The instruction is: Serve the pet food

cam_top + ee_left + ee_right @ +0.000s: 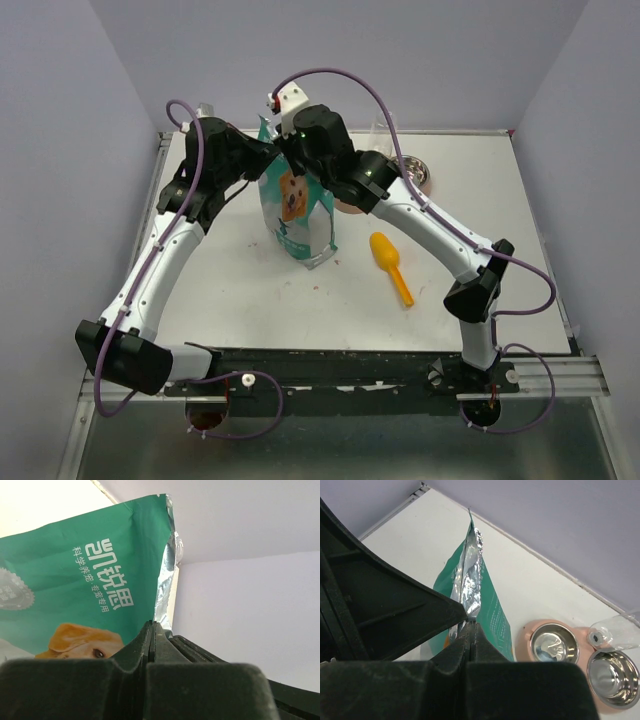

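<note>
White tabletop point(230, 300) spread wide, and both arms reach in from the near edge, the left arm point(160, 265) bowing out one side, the right arm point(440, 235) the other, meeting at the far middle. There stands the teal bag point(298, 215), upright, dog picture facing the overhead camera, silver foil lining showing along its torn top edge. Off to its right, partly hidden behind the right arm, sits a pink stand point(580, 632) with two steel bowls, one point(554, 645) nearer the bag, the other point(612, 672) beyond it, and both look bare and shiny from the right wrist. An orange scoop point(392, 266) lies flat on the tabletop, right of the bag and apart from it, handle pointing toward the near edge. Now the grips: the left tool point(152, 630) is clenched, fingers pressed together right where the bag's foil edge runs down into them, at the top corner. The right tool point(471, 625) is clenched too, pinching the crinkled foil of the bag's top between its fingertips. The kibble itself shows in none of the views; the bag's mouth is pinched narrow, so I cannot tell where it sits.
</note>
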You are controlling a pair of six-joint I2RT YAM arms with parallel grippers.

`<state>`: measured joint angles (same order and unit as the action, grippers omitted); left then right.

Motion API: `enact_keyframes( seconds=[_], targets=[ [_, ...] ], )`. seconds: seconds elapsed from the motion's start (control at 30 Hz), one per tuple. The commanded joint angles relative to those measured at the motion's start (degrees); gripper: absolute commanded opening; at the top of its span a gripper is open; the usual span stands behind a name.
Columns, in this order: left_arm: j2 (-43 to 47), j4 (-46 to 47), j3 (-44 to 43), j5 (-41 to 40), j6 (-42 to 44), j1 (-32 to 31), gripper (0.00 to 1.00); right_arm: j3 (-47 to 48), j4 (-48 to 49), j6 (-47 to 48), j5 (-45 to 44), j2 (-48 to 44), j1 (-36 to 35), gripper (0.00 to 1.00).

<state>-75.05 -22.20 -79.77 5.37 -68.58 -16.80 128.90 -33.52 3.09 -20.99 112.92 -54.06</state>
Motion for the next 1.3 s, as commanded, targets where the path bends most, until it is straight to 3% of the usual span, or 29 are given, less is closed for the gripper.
enact_keyframes(
  seconds=[0.0, 0.17, 0.33, 0.47, 0.67, 1.27],
  targets=[
    [1.3, -1.8, 1.89, -2.99, 4.85, -1.31, 0.0, 3.1, -1.81, 2.09, -4.93, -0.34, -0.43, 0.01],
    [4.11, 5.13, 7.16, -3.34, 6.43, -1.75, 0.0, 7.06, -3.48, 3.59, -9.5, 1.07, -0.52, 0.01],
    [8.68, 21.19, 15.5, -2.99, 8.46, -2.1, 0.0, 8.99, -7.87, -2.9, -0.58, 0.19, 0.01, 0.01],
    [10.71, 35.35, 20.35, -2.29, 10.82, -2.1, 0.0, 7.69, -9.73, -9.85, 11.74, -0.51, 1.94, 0.25],
    [11.94, 47.14, 24.3, -0.19, 14.08, -2.1, 0.0, 7.94, -10.51, -12.76, 17.02, 0.28, 3.78, 0.29],
    [11.24, 50.59, 25.01, 2.1, 13.64, -2.1, 0.0, 6.27, -9.28, -18.03, 31.27, 1.07, 8.62, 0.32]
  ],
)
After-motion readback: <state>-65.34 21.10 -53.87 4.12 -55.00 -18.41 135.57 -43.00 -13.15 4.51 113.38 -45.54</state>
